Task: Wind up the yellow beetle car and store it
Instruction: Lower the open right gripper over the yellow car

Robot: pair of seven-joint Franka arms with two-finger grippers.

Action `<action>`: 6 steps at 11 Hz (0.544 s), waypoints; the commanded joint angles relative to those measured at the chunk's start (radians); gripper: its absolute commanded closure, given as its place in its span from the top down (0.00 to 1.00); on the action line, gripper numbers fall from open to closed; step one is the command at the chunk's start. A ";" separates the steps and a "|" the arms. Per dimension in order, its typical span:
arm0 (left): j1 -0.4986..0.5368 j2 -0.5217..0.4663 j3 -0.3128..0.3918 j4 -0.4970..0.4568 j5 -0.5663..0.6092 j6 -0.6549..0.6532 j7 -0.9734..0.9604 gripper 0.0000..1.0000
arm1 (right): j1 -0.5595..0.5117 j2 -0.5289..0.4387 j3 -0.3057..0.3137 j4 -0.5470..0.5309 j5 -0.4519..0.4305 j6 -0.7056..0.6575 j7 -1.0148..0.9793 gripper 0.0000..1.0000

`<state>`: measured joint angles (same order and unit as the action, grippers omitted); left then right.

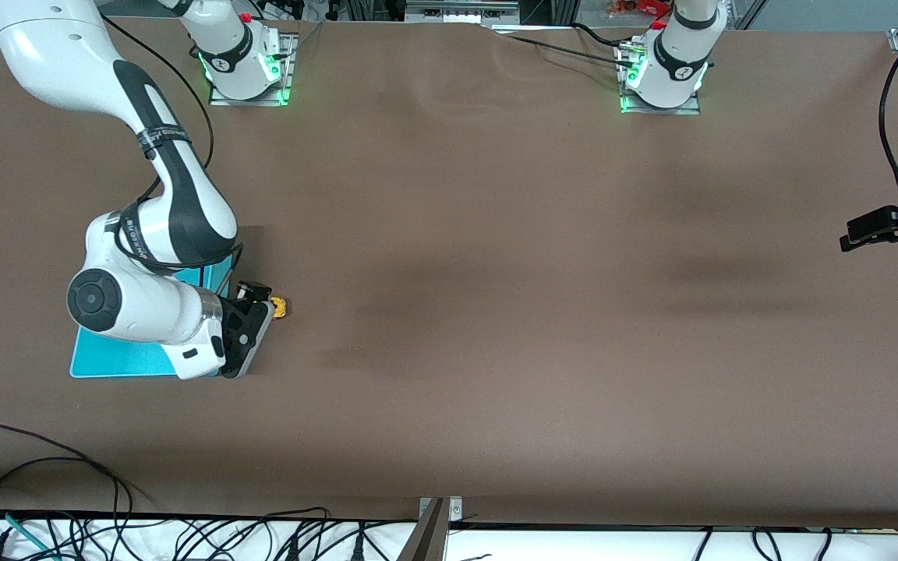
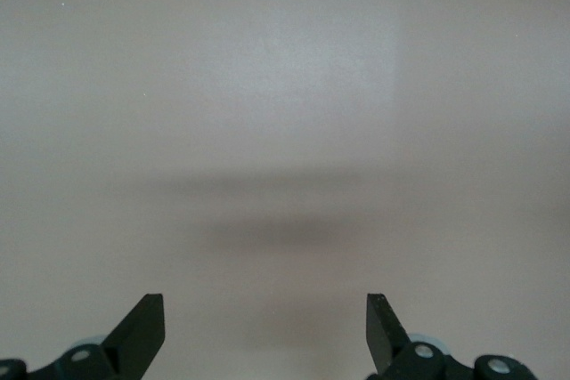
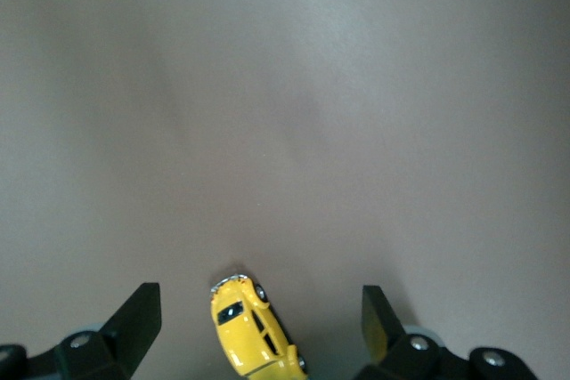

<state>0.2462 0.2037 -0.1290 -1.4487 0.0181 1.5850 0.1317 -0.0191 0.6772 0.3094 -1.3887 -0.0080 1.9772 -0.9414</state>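
I hold the right gripper [image 3: 258, 309] spread astride the car [image 3: 254, 337] beside the bin [image 1: 118, 354] to grasp it; the left gripper [image 2: 265, 313] waits, spread.

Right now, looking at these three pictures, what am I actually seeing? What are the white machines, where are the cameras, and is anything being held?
The white machines are two robot arms bolted to a brown table, each ending in a two-finger gripper. The wide picture comes from a high camera facing them. The other two come from small cameras on each arm's wrist, looking down past the fingers.

The right gripper hangs open over a yellow beetle car, which sits on the table between its fingers, not gripped. Beside the car lies a turquoise bin, partly hidden under that arm.

The left gripper is open too, holding nothing, with only bare table below it. That arm waits at its end of the table.
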 commanded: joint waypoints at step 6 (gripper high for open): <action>0.008 0.000 -0.001 0.010 -0.026 -0.016 0.029 1.00 | -0.044 -0.212 0.027 -0.491 0.014 0.322 -0.321 1.00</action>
<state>0.2466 0.2049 -0.1301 -1.4488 0.0180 1.5846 0.1325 -0.0467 0.6046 0.3334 -1.6732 -0.0085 2.2198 -1.2017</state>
